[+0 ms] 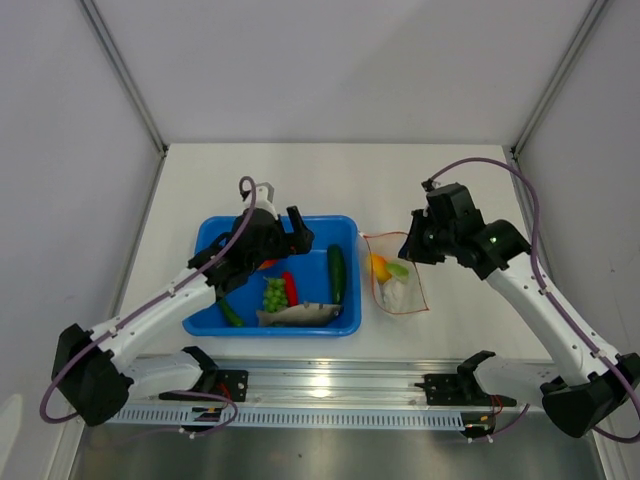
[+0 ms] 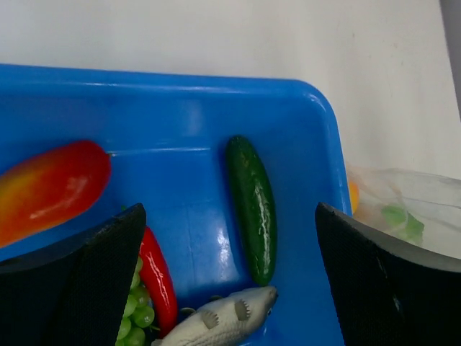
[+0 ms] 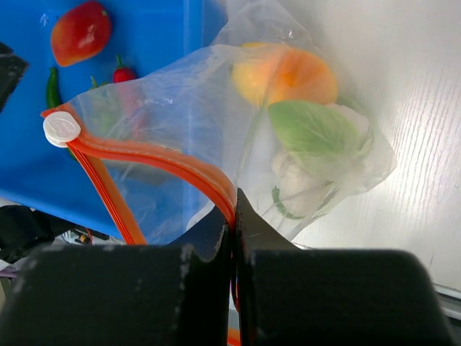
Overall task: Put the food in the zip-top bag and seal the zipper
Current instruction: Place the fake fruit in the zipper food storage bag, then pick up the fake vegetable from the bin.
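Reaching forward from its base at the near left, the white left arm bends at the elbow in the top view. It holds the left end effector [image 1: 280,238] over the back half of the blue plastic tray [image 1: 318,236] on the white counter [image 1: 470,190]. In the tray lie a dark green cucumber [image 1: 337,272], a red chili [image 1: 290,288], a bunch of green grapes [image 1: 274,294] and a grey fish [image 1: 298,315]. The right arm arcs in from the near right, with the right end effector [image 1: 415,247] at the back corner of the clear crinkly zip-top bag [image 1: 398,285]. The bag lies just right of the tray.

In the left wrist view, the left end effector [image 2: 245,277] stands wide open and grips nothing. Its black fingers [image 2: 108,277] sit to either side of the cucumber [image 2: 252,209]. A red-orange mango [image 2: 50,189] lies at the left, and the chili [image 2: 157,277], grapes [image 2: 135,317] and fish [image 2: 216,321] lie near the bottom. The bag [image 2: 410,209] shows beyond the tray's [image 2: 180,94] right wall.

In the right wrist view, the right end effector [image 3: 234,209] is closed, pinching the thin red-orange zipper strip [image 3: 158,162]. That strip curves up-left to a white round slider [image 3: 62,128], and a second strip drops away from the slider, so the mouth gapes. Inside the bag [image 3: 180,108] sit a yellow-orange mango [image 3: 284,76], a flat green piece [image 3: 313,130] and a white cauliflower [image 3: 302,180].
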